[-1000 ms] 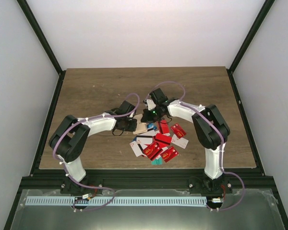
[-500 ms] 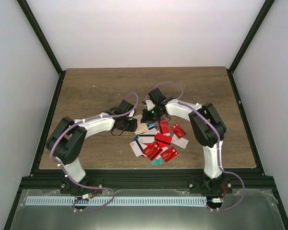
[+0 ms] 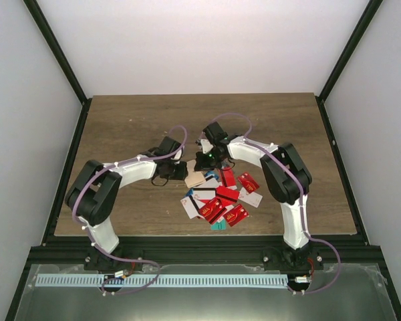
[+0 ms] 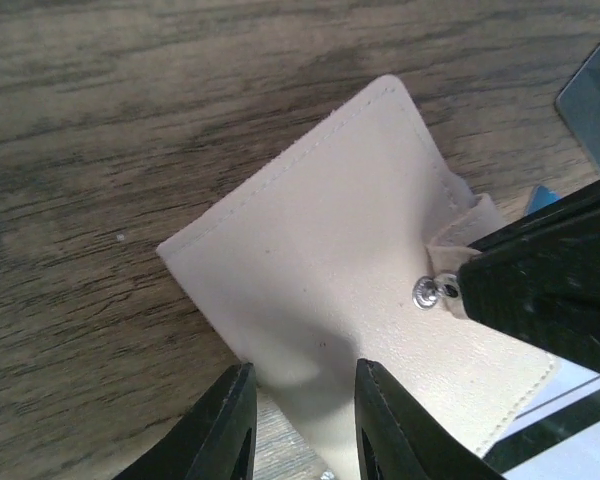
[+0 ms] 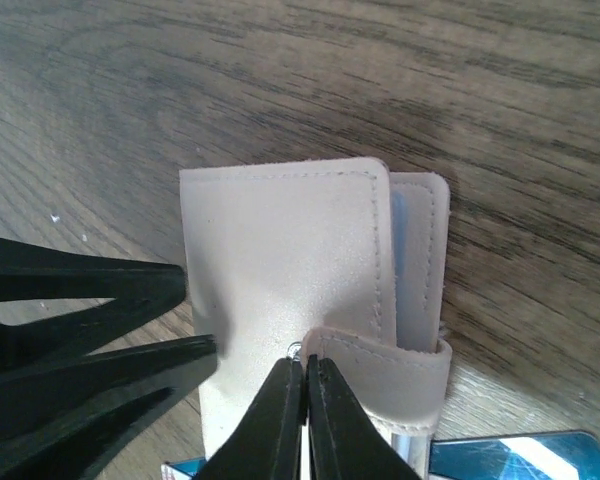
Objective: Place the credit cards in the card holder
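Note:
The beige card holder lies on the wood table at the far-left edge of the heap of credit cards, which are mostly red, with some teal and white. My right gripper is shut on the holder's snap tab, beside the metal snap. My left gripper is open. Its fingers straddle the holder's left edge and sit right against it. A thin bluish edge shows between the holder's layers.
A blue card lies just beside the holder, and another blue card corner shows in the left wrist view. A dark frame rims the table. Both arms meet over the table's middle.
Both grippers have shifted slightly toward the far left, and the card holder has moved a little with them. The card heap has not moved.

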Action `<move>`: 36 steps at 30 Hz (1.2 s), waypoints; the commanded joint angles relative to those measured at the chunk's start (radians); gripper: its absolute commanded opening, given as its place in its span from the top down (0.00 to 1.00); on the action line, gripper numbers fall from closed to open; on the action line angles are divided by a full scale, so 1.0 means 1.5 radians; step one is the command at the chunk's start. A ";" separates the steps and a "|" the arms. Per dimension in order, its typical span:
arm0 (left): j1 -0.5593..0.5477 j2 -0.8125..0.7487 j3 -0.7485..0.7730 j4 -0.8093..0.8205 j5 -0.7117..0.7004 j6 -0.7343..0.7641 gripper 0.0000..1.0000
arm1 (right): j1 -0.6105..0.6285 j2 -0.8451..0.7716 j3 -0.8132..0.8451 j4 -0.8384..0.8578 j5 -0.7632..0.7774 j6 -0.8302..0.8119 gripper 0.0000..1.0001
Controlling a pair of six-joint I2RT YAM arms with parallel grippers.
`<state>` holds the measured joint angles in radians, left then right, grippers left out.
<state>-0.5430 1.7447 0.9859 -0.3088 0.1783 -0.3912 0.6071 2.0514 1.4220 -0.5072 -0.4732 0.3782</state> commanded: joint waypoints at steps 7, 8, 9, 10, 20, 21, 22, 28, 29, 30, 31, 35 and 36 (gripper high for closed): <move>0.006 0.035 0.006 0.024 0.015 0.017 0.71 | 0.015 0.026 0.043 -0.014 -0.037 0.011 0.80; 0.007 0.037 0.006 0.025 0.016 0.017 0.72 | 0.015 0.026 0.044 -0.014 -0.037 0.013 0.80; 0.007 0.037 0.005 0.026 0.017 0.017 0.72 | 0.015 0.026 0.043 -0.012 -0.041 0.014 0.80; 0.007 0.037 0.004 0.027 0.018 0.018 0.72 | 0.015 0.025 0.043 -0.009 -0.045 0.016 0.80; 0.010 0.033 0.000 0.028 0.024 0.022 0.73 | 0.015 0.030 0.038 0.008 -0.066 0.033 0.88; 0.010 0.033 0.000 0.028 0.024 0.022 0.73 | 0.015 0.031 0.038 0.009 -0.065 0.033 0.90; 0.010 0.033 0.000 0.028 0.025 0.021 0.73 | 0.015 0.030 0.037 0.008 -0.064 0.034 0.93; 0.011 0.033 0.000 0.028 0.026 0.021 0.73 | 0.015 0.035 0.038 -0.007 -0.025 0.033 0.99; 0.010 0.034 0.000 0.027 0.026 0.021 0.74 | 0.015 0.034 0.038 -0.009 -0.020 0.032 0.99; 0.011 0.034 -0.001 0.028 0.026 0.021 0.74 | 0.015 0.033 0.037 -0.010 -0.018 0.031 0.99; 0.011 0.034 -0.001 0.027 0.026 0.022 0.73 | 0.015 0.032 0.037 -0.010 -0.017 0.029 0.99; 0.011 0.035 0.000 0.028 0.028 0.022 0.74 | 0.015 0.033 0.036 -0.002 -0.031 0.028 0.99; 0.011 0.035 0.000 0.028 0.030 0.022 0.74 | 0.015 0.035 0.038 0.000 -0.037 0.027 0.99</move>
<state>-0.5297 1.7782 0.9863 -0.2779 0.2108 -0.3683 0.6247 2.0880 1.4479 -0.5041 -0.5312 0.4274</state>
